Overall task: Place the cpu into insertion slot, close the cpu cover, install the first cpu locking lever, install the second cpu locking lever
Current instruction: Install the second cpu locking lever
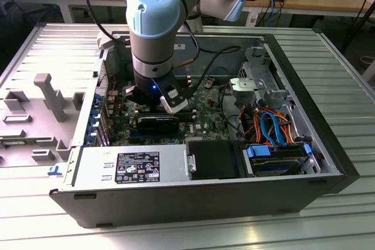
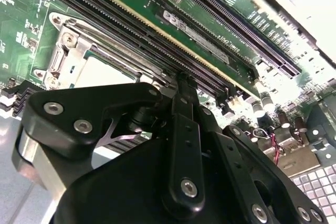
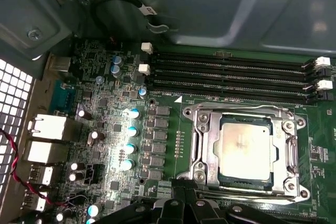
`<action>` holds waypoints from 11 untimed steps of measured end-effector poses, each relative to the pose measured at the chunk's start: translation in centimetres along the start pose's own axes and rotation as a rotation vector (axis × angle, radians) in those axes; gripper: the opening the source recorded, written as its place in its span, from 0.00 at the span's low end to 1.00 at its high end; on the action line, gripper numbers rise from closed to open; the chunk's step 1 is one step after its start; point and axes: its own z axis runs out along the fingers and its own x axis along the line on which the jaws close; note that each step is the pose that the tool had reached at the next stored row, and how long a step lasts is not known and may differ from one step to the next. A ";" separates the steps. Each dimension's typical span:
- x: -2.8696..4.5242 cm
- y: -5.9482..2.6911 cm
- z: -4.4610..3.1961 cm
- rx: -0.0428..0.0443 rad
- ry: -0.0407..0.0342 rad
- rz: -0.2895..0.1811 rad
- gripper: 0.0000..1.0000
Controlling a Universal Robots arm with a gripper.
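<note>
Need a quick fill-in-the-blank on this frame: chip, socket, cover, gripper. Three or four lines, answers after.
1. The chip lies ______ the socket.
2. The cover lies flat around the chip, so it is ______.
3. In the exterior view the gripper hangs inside the open computer ______.
4. The board under the socket is ______ in colour.

Missing words: in; closed; case; green
</note>
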 end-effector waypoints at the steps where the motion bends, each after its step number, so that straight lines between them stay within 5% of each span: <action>1: -0.03 0.13 0.07 -0.0017 -0.0006 0.000 0.11; 11: 0.01 0.39 0.11 -0.0013 -0.0006 0.000 0.11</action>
